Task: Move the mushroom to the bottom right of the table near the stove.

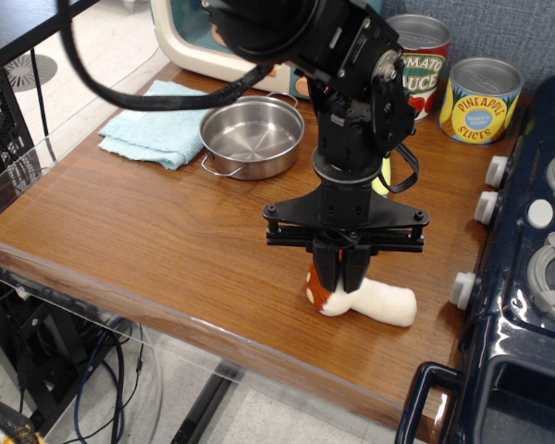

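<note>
A: The mushroom (370, 300) — where does it lie?

B: On its side on the table (166, 240), in the near right part, with the cream stem pointing right toward the stove (527, 277) and the brown-orange cap at the left end. It sits near the stove's white knobs but apart from them, and a little back from the table's front edge.

A: And the gripper (342, 273)?

B: It comes straight down onto the cap end. The two dark fingers are drawn close together, pinching the mushroom where the cap meets the stem. The mushroom looks to be resting on the wood or just touching it; I cannot tell for sure whether its weight is down.

A: What lies around it?

B: Behind the arm, a steel pot (252, 134) stands on the table, and left of that a folded light-blue cloth (153, 125). A bit of yellow-green spoon (381, 176) shows behind the arm's wrist, mostly hidden. At the back edge stand a tomato can (421, 65) and a pineapple can (481, 100), with the teal-and-cream microwave (190, 37) to the left. A clear plastic strip (120, 305) runs along the table's front.
</note>
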Controlling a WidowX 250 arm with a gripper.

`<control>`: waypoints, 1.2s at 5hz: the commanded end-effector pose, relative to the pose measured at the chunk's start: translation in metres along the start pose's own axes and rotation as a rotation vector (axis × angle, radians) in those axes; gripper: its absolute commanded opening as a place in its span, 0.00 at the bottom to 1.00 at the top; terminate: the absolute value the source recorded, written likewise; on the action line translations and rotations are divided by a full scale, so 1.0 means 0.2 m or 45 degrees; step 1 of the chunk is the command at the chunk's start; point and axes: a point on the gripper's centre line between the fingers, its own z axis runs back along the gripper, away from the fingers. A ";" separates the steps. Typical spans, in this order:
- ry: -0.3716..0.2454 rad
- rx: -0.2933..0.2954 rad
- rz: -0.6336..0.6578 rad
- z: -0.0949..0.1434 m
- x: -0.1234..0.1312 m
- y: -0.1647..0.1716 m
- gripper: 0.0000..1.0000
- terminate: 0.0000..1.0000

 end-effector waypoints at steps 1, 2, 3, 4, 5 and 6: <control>-0.038 -0.080 0.025 0.10 0.02 0.06 1.00 0.00; -0.066 -0.122 0.040 0.18 0.04 0.06 1.00 0.00; -0.126 -0.154 0.036 0.29 0.05 0.05 1.00 0.00; -0.188 -0.212 0.031 0.40 0.05 0.05 1.00 0.00; -0.263 -0.257 0.019 0.49 0.07 0.06 1.00 0.00; -0.263 -0.257 0.019 0.49 0.07 0.06 1.00 0.00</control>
